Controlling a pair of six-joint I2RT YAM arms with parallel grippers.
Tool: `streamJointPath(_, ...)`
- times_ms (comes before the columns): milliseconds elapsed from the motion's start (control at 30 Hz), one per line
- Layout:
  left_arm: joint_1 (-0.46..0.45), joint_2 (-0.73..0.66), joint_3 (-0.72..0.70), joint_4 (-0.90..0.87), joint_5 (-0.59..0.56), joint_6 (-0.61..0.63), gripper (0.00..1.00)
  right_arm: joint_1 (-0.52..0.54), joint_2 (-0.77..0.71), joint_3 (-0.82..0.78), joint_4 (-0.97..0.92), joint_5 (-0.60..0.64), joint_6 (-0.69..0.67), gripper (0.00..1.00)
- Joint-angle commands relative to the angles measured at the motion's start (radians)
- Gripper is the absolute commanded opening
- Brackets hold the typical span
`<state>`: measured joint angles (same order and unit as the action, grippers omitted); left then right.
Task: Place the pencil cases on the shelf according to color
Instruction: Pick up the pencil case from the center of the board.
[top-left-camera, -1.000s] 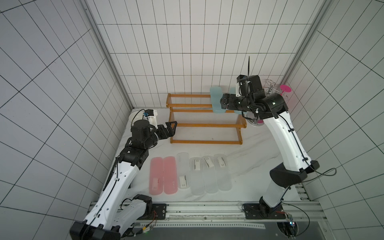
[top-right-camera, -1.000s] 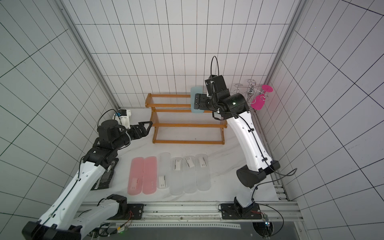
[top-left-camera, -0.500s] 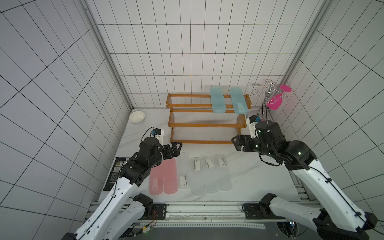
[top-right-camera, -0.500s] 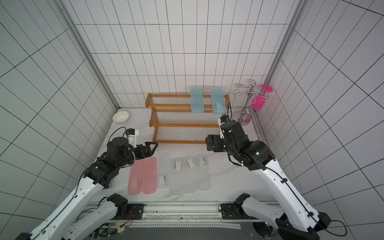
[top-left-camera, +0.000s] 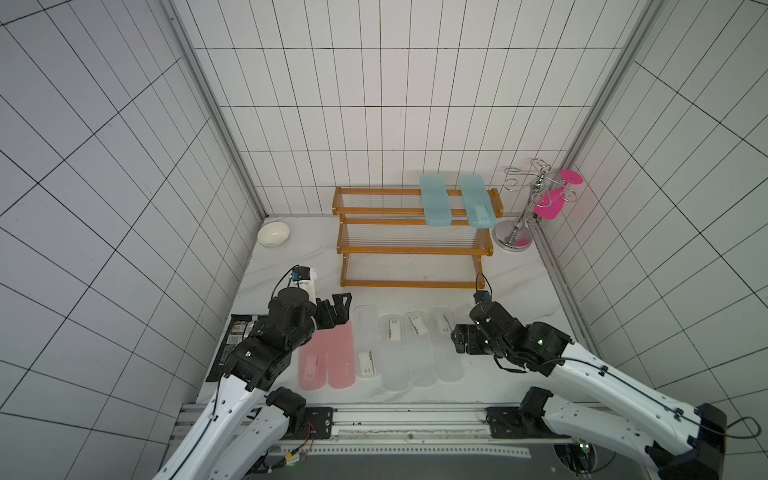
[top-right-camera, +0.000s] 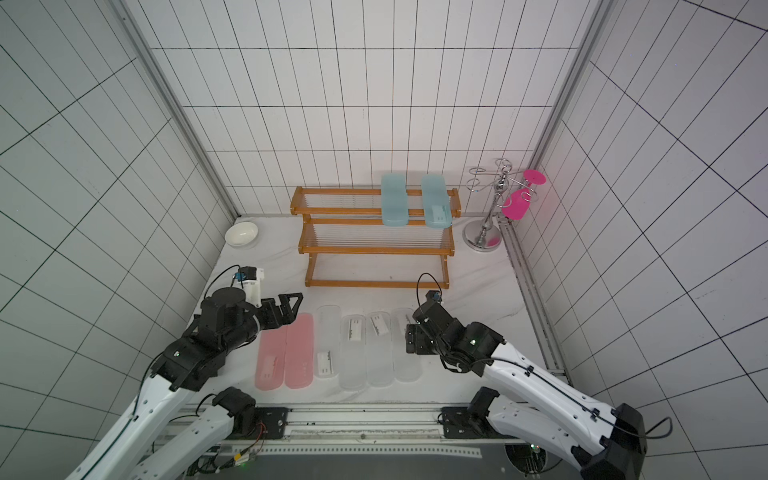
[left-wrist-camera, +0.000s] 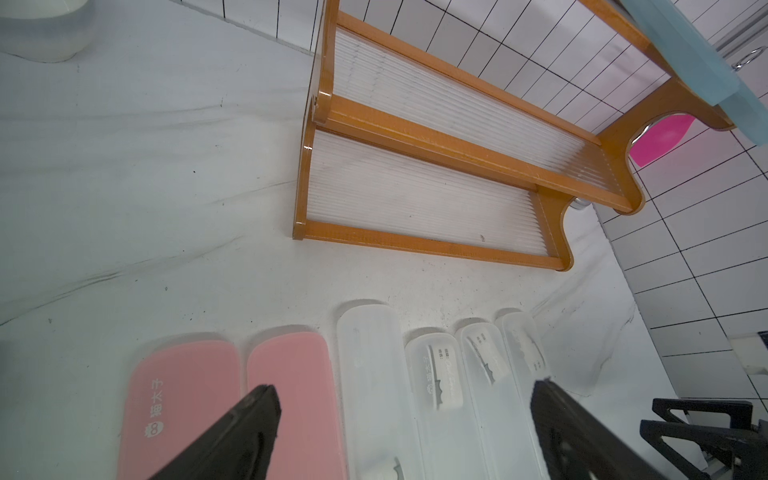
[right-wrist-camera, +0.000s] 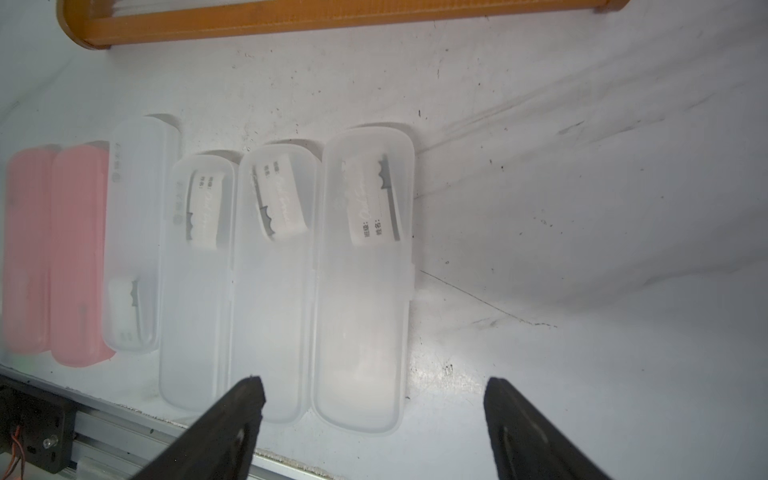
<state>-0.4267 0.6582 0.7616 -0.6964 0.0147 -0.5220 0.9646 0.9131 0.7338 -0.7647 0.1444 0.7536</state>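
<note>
Two teal-blue translucent plastic pencil cases (top-left-camera: 435, 205) lay on the top tier of the orange-brown wooden shelf (top-left-camera: 415, 249). Two pink cases (top-left-camera: 328, 357) and four frosted clear cases (top-left-camera: 419, 353) waited in a row on the white tabletop (top-left-camera: 519, 291). The left gripper (left-wrist-camera: 403, 388) and right gripper (right-wrist-camera: 374, 380) hovered above them, jaws apart, empty. One pink lid (left-wrist-camera: 178, 415) read "猫太子"; a clear case's label (right-wrist-camera: 372, 208), "班级", "姓名".

Listed are teal-blue pencil cases (top-left-camera: 435, 206), pink pencil cases (top-left-camera: 340, 357) and frosted clear pencil cases (top-left-camera: 419, 353); white labels (right-wrist-camera: 370, 208) are printed in grey. The shelf (top-left-camera: 411, 249) is finished orange-brown, with clear rods (left-wrist-camera: 436, 199). The tabletop (top-left-camera: 519, 282) is veined grey on white. The white wall tiles (top-left-camera: 374, 104) are gridded in black. The foil packet (top-left-camera: 227, 351) is coloured black, the wire stand (top-left-camera: 513, 243) chrome.
</note>
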Motion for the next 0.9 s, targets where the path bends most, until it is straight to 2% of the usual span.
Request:
streamJointPath(0,-0.004,0.007,-0.003,0.02,-0.002,0.023,0.98,0.036,0.031,-0.058,0.077,0.057,0.082,0.87)
streamJointPath(200,0.012,0.028,0.002,0.017,0.008,0.02,0.98,0.091,0.113,-0.124,0.172,0.053,0.14,0.87)
streamJointPath(433,0.083,0.041,-0.005,0.033,0.054,0.015,0.99,0.142,0.199,-0.128,0.213,0.072,0.17,0.87)
streamJointPath(867,0.103,0.058,-0.005,0.035,0.079,0.013,0.99,0.213,0.378,-0.049,0.266,0.092,0.179,0.88)
